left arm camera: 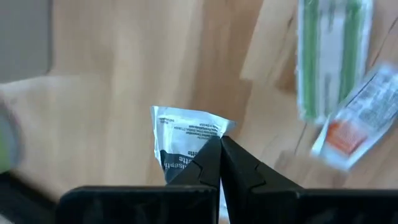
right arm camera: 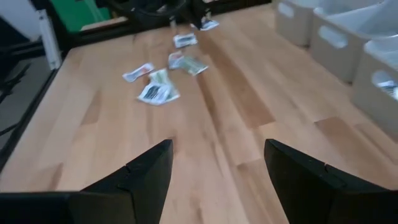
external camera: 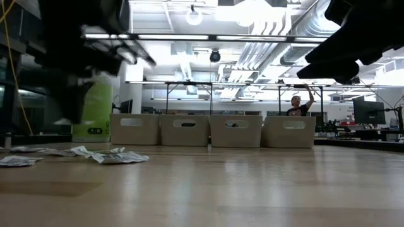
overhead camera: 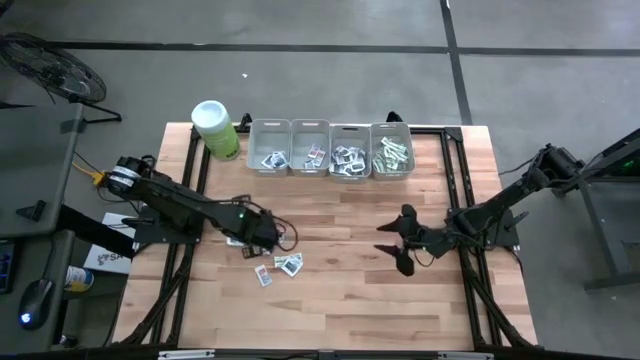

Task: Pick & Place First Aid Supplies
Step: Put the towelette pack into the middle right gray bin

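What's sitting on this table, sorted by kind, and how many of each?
Grey bins in a row: 4
Lime-green canister with white lid: 1
Robot grippers: 2, the left gripper shut on a white packet, the right gripper open
Loose packets: a small cluster, too blurred to count
Total counted: 7

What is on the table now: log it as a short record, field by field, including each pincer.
left pincer: shut on a white packet, over the table's left half
right pincer: open, empty, hovering over bare wood on the right
loose packets: scattered near the left pincer
grey bins: four in a row at the far edge, packets inside
green canister: left of the bins
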Controlling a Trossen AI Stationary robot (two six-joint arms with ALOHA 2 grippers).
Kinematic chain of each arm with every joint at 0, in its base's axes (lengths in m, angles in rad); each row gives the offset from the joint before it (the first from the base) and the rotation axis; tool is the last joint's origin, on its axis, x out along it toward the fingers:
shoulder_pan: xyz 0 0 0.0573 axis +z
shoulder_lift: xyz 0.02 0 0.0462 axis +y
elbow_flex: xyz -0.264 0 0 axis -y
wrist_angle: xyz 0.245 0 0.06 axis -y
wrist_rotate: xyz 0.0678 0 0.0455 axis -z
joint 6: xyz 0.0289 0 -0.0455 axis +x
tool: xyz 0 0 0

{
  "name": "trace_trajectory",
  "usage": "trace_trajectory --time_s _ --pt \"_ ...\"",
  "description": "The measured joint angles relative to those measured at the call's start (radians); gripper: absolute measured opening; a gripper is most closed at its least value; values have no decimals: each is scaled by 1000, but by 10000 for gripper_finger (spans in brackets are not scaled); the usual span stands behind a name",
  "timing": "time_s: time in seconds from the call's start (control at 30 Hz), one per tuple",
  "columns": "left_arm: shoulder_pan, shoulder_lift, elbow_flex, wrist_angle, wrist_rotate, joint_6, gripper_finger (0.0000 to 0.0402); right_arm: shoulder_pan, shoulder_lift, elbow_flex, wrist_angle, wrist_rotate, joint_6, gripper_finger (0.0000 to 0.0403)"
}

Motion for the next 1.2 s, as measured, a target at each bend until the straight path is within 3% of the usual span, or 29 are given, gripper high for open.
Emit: trace_trajectory --time_s 0.2,0.33,0.6,0.8,1.1,1.2 --pt "1 -2 116 1 -123 114 0 0 0 0 4 85 0 247" --pt "1 -4 149 121 -178 243 0 0 0 0 3 119 0 247" --pt "1 -3 148 441 -184 594 0 -1 0 0 9 173 23 247" --pt "63 2 149 610 -176 747 0 -1 0 0 9 213 -31 247" --pt "304 91 150 1007 67 1010 0 -2 0 0 10 379 -115 247" --pt "395 124 150 1157 153 1012 0 -3 0 0 9 404 -114 247"
